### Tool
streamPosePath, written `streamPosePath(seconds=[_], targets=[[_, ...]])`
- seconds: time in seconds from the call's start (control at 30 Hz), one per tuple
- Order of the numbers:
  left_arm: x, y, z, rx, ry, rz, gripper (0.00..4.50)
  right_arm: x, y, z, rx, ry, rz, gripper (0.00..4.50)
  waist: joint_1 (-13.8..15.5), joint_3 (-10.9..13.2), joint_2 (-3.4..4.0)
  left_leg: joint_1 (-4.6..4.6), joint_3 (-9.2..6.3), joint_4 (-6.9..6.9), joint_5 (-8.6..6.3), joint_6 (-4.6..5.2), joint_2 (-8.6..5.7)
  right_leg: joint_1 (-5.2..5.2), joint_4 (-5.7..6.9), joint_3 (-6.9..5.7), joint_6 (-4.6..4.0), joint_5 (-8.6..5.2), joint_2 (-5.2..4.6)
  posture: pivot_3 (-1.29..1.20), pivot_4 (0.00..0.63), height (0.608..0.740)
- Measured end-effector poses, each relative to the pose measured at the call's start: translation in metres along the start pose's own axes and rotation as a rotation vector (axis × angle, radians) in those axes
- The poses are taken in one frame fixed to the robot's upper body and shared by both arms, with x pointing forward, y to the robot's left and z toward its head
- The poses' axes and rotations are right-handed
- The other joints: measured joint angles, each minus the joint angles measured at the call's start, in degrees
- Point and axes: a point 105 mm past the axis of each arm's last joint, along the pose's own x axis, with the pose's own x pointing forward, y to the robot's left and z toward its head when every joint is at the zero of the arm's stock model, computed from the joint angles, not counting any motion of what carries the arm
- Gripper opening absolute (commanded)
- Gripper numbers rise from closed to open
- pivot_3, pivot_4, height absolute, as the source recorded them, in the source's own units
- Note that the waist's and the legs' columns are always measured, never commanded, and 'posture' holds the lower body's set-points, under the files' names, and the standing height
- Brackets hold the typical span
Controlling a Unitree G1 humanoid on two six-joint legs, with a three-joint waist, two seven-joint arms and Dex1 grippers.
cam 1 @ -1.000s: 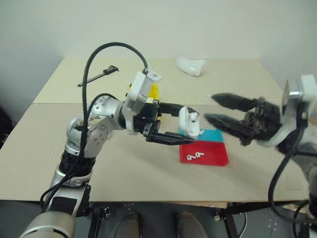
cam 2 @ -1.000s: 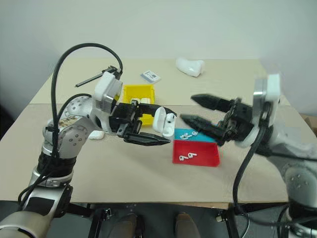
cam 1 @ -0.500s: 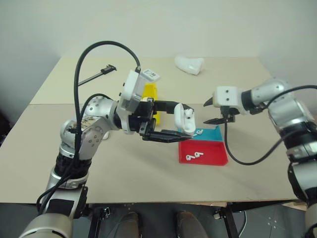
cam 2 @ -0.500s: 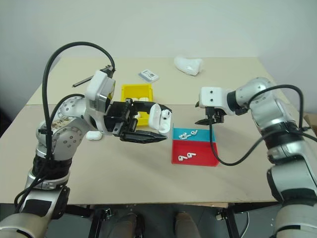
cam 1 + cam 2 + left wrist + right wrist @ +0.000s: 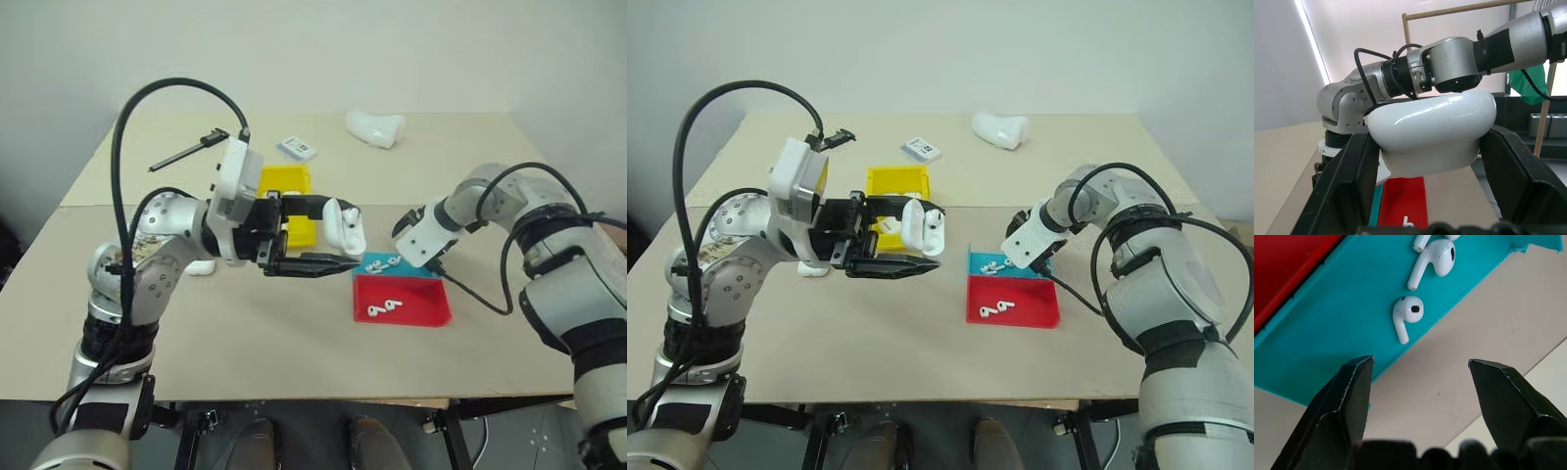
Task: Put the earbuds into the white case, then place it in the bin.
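Between the two black fingers of my left gripper [image 5: 323,235] sits the white case [image 5: 345,226]. The fingers squeeze it from both sides and hold it up in the air, above the table [image 5: 245,323]. My left wrist view has the case [image 5: 1432,132] big and shiny, wedged tight between the fingers [image 5: 1344,186]. Its lid looks tipped open, but I cannot tell that for sure.

My right gripper [image 5: 1418,396] points down, and its fingers stand wide apart with nothing between them. It hangs just over the far edge of the teal tray [image 5: 989,257]. In my right wrist view I see earbuds [image 5: 1409,316] lying on the teal tray [image 5: 1342,328], close in front of the fingertips [image 5: 1354,382] but not touching them. From my head view these earbuds [image 5: 995,264] are tiny white bits near the gripper [image 5: 1027,257].

Next to the teal tray, on the side nearer to me, lies a red tray [image 5: 1029,305], touching it. It has earbuds [image 5: 994,308] in it too.

Behind my left gripper stands the yellow bin [image 5: 890,181] with some white things inside. Farther back on the table lie a flat white box [image 5: 922,149] with a label, a lumpy white thing [image 5: 1000,128], and a thin black tool [image 5: 191,149].
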Motion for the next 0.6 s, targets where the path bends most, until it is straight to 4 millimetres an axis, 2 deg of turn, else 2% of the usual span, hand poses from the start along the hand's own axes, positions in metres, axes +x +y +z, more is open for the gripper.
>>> streamPosePath(seconds=[0.07, 0.17, 0.23, 0.6], targets=[[0.0, -0.001, 0.002, 0.004, -0.001, 0.001, 2.88, 0.005, -0.001, 0.002, -0.017, 0.0, -0.003, 3.66, -0.3, 0.0, 0.0, 0.02, -0.01, -0.01, 0.0, 0.0, 0.0, 0.0, 0.02, 0.0, -0.01, 0.0, 0.0, 0.0, 0.15, 0.74], [0.001, -0.003, 0.004, 0.007, -0.002, 0.001, 2.88, 0.01, -0.002, 0.007, -0.037, -0.013, 0.004, 3.08, -0.6, 0.0, 0.0, 0.01, -0.07, -0.01, 0.01, -0.02, 0.0, -0.01, 0.04, 0.01, -0.01, -0.01, 0.0, 0.0, 0.15, 0.74], [0.0, -0.003, 0.002, -0.007, 0.003, 0.01, 2.88, 0.012, -0.002, 0.009, -0.044, -0.019, 0.01, 2.49, -0.7, 0.0, 0.0, 0.03, -0.07, -0.02, 0.02, -0.04, 0.0, -0.01, 0.05, 0.02, -0.01, -0.01, 0.0, 0.0, 0.15, 0.74], [-0.004, -0.003, 0.002, -0.007, 0.01, 0.045, 2.88, 0.018, -0.003, 0.014, -0.047, -0.03, 0.023, 2.49, -0.8, 0.0, 0.0, 0.17, -0.05, -0.02, 0.02, -0.05, -0.01, 0.0, 0.25, 0.07, -0.06, -0.04, 0.0, 0.0, 0.15, 0.74]])
